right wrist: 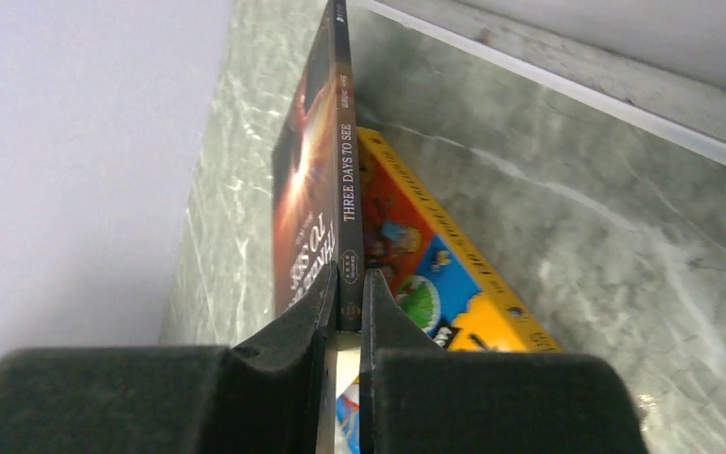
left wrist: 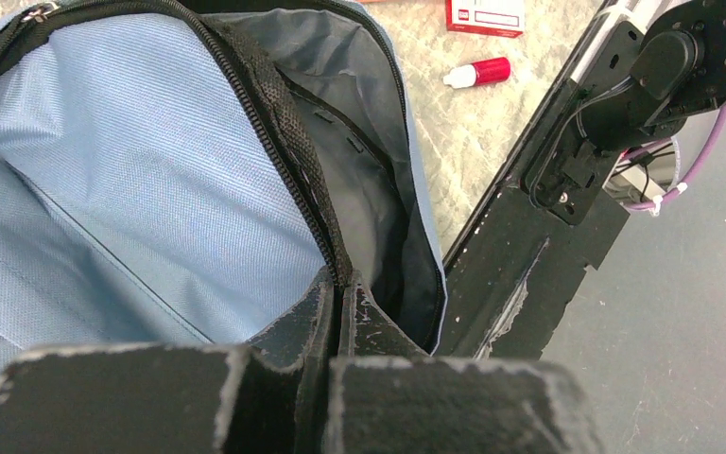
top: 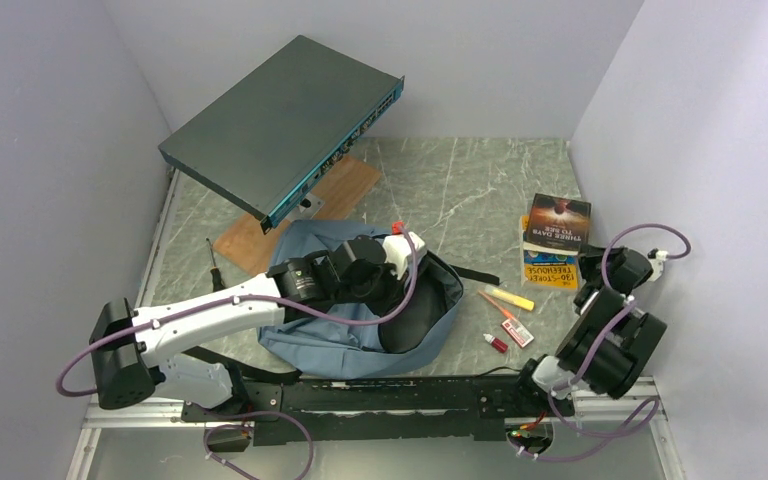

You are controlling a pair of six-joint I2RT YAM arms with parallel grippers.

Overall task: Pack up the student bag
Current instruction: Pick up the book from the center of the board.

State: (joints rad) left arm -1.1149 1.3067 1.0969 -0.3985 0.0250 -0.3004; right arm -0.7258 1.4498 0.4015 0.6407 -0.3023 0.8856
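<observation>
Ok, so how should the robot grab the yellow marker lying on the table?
Probably around its middle, coming straight down from above. The yellow marker lies flat on the table, long and thin, so jaws set across its narrow width should close on it. An orange pencil lies close beside it, so careful aim matters.

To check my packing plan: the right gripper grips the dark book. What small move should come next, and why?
Probably lift the dark book off the yellow book: the right gripper pinches its spine, and the left gripper holds the student bag open.
</observation>
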